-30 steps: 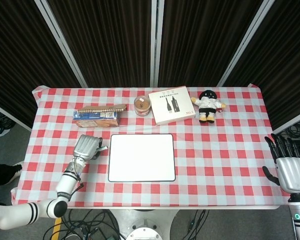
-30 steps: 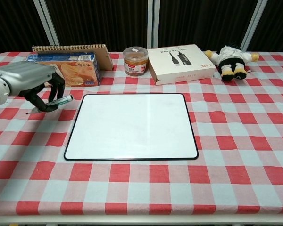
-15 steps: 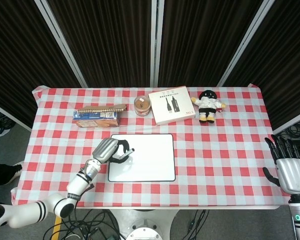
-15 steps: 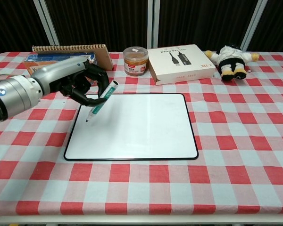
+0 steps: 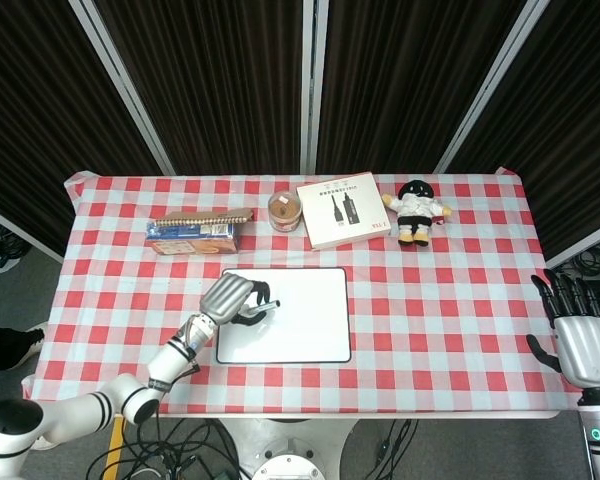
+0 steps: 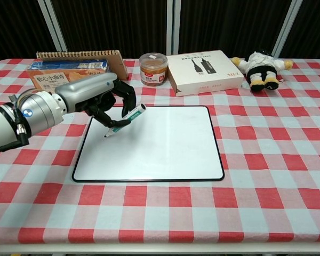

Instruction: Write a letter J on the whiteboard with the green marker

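The whiteboard [image 5: 292,322] [image 6: 160,146] lies blank on the checked table, white with a black rim. My left hand [image 5: 232,297] [image 6: 104,98] is over its upper-left corner and holds the green marker [image 6: 126,120] [image 5: 259,310] in its fingers. The marker slants down to the left, its tip just above or on the board near the left edge. My right hand [image 5: 583,340] stays off the table's right side, empty, with its fingers spread upward.
Along the far side stand a snack box [image 6: 69,74] with a spiral notebook [image 6: 85,55] behind it, a small jar [image 6: 153,68], a white cable box [image 6: 204,71] and a plush doll [image 6: 260,69].
My left hand picked the marker up beside the board and carried it right over the board's upper-left corner. In the last half second it shifted slightly further right. The right hand has not moved.
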`<state>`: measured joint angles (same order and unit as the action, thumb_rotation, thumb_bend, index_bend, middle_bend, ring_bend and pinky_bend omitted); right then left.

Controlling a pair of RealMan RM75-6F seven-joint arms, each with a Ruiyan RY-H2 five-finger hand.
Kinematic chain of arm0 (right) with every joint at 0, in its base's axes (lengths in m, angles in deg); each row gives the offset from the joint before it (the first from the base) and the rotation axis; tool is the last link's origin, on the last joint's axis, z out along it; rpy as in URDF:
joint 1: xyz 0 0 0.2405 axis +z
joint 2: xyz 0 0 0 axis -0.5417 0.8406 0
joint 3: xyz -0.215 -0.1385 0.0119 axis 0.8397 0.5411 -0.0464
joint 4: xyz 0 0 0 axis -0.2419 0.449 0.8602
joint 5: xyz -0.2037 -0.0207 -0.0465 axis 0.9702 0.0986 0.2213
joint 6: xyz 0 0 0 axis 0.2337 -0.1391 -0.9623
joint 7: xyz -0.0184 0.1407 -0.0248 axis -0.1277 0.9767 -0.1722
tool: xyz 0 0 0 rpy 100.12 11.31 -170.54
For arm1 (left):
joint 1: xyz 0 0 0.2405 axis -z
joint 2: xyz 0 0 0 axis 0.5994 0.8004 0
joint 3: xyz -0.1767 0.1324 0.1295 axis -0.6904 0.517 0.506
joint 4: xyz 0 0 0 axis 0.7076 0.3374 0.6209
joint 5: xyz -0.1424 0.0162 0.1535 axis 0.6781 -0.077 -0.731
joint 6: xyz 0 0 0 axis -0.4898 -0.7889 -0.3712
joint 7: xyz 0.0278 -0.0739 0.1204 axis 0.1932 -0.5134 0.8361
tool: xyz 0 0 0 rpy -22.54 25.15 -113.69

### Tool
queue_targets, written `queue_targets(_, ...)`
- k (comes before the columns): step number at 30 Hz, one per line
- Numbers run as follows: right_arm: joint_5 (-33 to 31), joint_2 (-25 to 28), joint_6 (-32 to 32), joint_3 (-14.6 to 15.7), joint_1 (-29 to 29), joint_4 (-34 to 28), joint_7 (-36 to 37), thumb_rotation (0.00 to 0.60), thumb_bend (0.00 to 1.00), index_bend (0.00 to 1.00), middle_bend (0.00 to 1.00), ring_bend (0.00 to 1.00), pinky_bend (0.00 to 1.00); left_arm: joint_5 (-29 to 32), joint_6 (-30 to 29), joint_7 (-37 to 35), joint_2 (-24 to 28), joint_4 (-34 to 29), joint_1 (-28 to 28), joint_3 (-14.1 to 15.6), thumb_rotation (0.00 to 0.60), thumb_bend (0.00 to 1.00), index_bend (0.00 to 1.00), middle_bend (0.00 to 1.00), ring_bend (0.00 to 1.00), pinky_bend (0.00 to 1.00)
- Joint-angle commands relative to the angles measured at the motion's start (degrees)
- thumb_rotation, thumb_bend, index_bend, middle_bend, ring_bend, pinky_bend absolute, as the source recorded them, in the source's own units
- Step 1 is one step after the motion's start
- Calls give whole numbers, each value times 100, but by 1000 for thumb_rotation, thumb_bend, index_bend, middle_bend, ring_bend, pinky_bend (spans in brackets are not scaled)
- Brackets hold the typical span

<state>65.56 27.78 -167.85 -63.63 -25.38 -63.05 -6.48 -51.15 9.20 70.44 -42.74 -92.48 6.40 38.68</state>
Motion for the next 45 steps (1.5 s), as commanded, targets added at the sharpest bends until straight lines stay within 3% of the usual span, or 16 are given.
queue_targets(1, -3, -4, 4, -3, 1, 8, 9, 600, 198, 0, 19, 0, 0, 36, 37, 17, 5, 36, 19, 13, 600, 416, 536, 573, 824, 898)
queue_targets(10, -35, -3, 4, -5, -17, 49, 52, 600, 196, 0, 19, 0, 0, 48, 79, 73, -85, 139, 99, 31, 600, 416, 536, 574, 824, 898)
queue_targets(21, -75, 79, -120, 3, -140, 138, 239, 600, 196, 0, 19, 0, 0, 242, 350, 312, -505, 129, 438, -195, 600, 416, 536, 574, 824, 897)
queue_targets(30, -25, 106, -146, -5, -161, 271, 463, 600, 195, 0, 19, 0, 0, 366, 74, 504, -244, -519, 436, -449, 600, 416, 536, 574, 824, 897)
queue_targets(36, 33, 54, -67, -1, -105, 392, 600, 600, 192, 0, 19, 0, 0, 543, 20, 741, -30, -778, 286, -382, 600, 417, 536, 574, 824, 897)
queue_targets(45, 31, 59, -68, 1, -110, 371, 551, 600, 193, 0, 19, 0, 0, 691, 115, 757, -299, -407, 256, -281, 600, 417, 536, 573, 823, 897)
